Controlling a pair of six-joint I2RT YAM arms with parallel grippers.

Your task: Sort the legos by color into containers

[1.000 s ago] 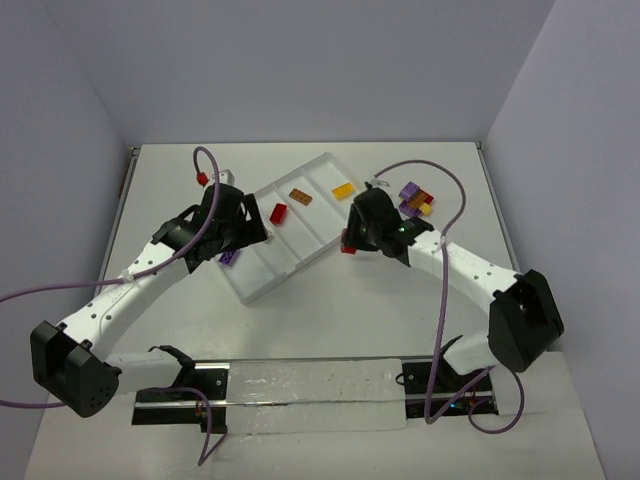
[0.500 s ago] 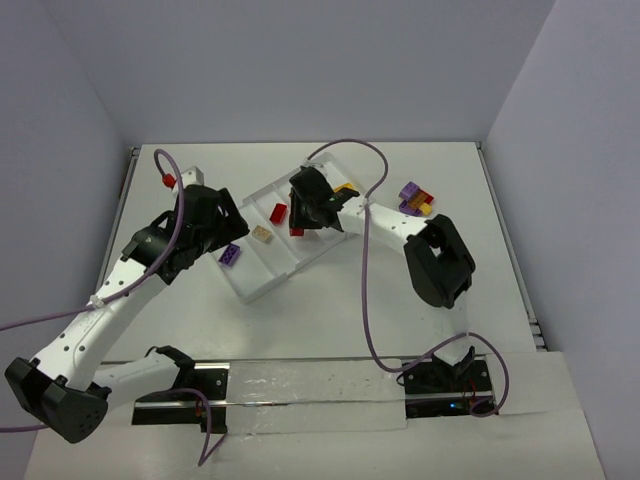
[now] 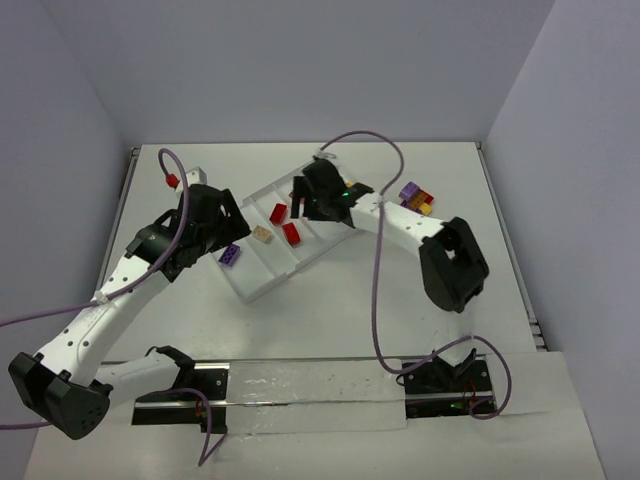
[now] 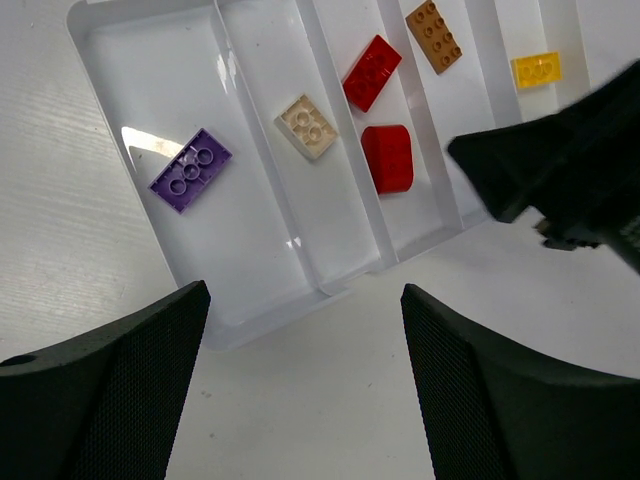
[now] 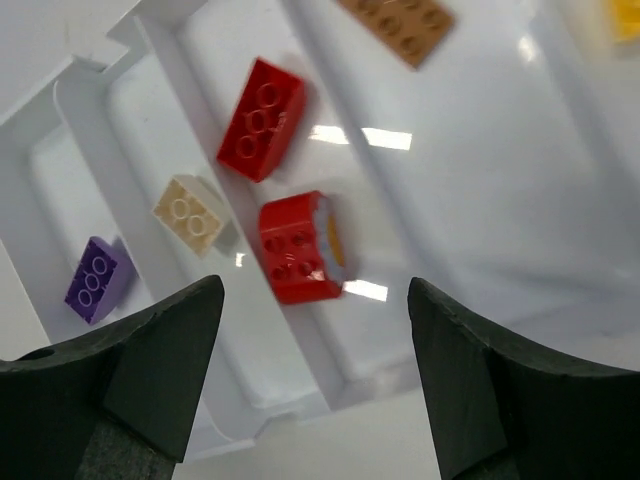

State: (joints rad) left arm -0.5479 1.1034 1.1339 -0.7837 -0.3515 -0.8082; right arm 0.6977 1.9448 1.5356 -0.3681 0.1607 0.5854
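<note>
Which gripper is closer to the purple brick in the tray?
Left. The left gripper hangs beside the tray near the purple brick; the right gripper is above the curved red brick, two compartments away.

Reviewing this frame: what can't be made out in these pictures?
- Top view: the loose bricks right of the tray are too small and overlapped to count.
- Top view: the right arm covers part of the tray.
- Right wrist view: the yellow brick is cut by the frame corner.

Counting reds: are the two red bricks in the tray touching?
Apart. The right wrist view shows a strip of white tray floor between the upper red brick and the lower red brick.
</note>
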